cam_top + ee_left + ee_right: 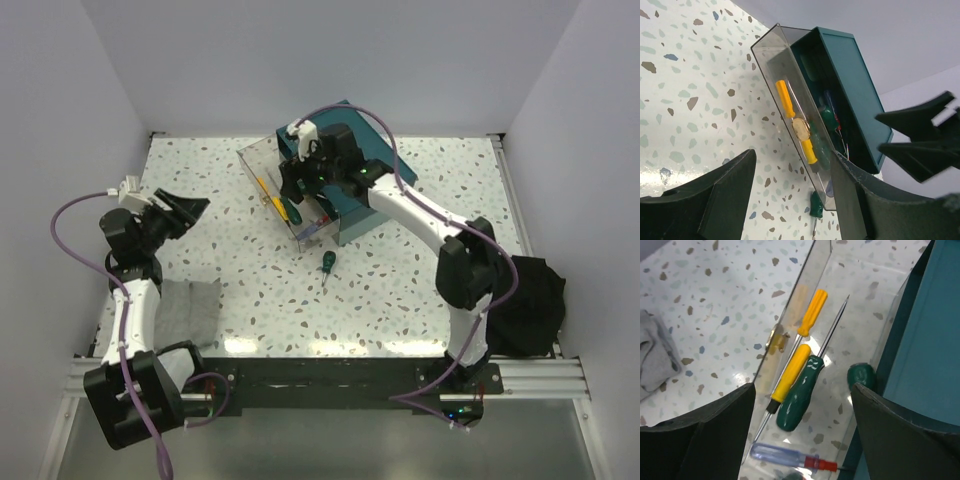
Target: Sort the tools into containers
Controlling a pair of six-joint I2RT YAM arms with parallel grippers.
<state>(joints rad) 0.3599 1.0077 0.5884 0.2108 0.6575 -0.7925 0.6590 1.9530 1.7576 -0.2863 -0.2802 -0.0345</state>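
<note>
A clear drawer (285, 200) with a brass knob (801, 128) is pulled out of the teal box (375, 165). In the right wrist view the drawer holds two yellow-handled screwdrivers (790, 374), a green-handled screwdriver (799, 395), a second green handle (861, 376) and a blue-handled one (777, 454). My right gripper (298, 185) hovers open and empty just above the drawer. A small green-handled screwdriver (326, 264) lies on the table in front of the drawer; it also shows in the left wrist view (816, 206). My left gripper (185, 212) is open and empty, raised at the far left.
A grey folded cloth (190, 308) lies at the near left, also in the right wrist view (655, 355). A black cloth (530, 300) bunches by the right arm's base. White walls close the table's sides and back.
</note>
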